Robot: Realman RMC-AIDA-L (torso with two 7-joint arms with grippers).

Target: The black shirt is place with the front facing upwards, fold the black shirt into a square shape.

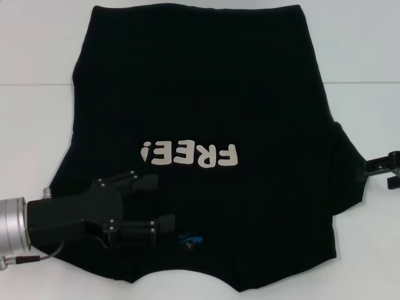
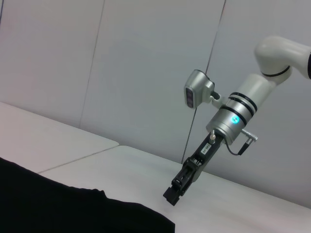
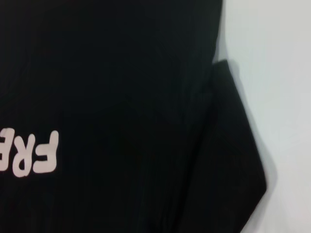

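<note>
The black shirt (image 1: 200,112) lies flat on the white table, front up, with white "FREE!" lettering (image 1: 190,154) and a small blue neck label (image 1: 192,240) at the near edge. My left gripper (image 1: 159,203) hovers open over the shirt's near left shoulder, beside the collar. My right gripper (image 1: 378,176) is open at the table's right side, just off the tip of the right sleeve (image 1: 350,169). It also shows in the left wrist view (image 2: 172,194), low over the table beyond the shirt's edge (image 2: 73,208). The right wrist view shows the lettering (image 3: 31,153) and the folded sleeve (image 3: 233,160).
The white table (image 1: 37,125) surrounds the shirt, with bare strips on the left and right and a seam (image 1: 31,84) running across it. A pale panelled wall (image 2: 146,73) stands behind the table.
</note>
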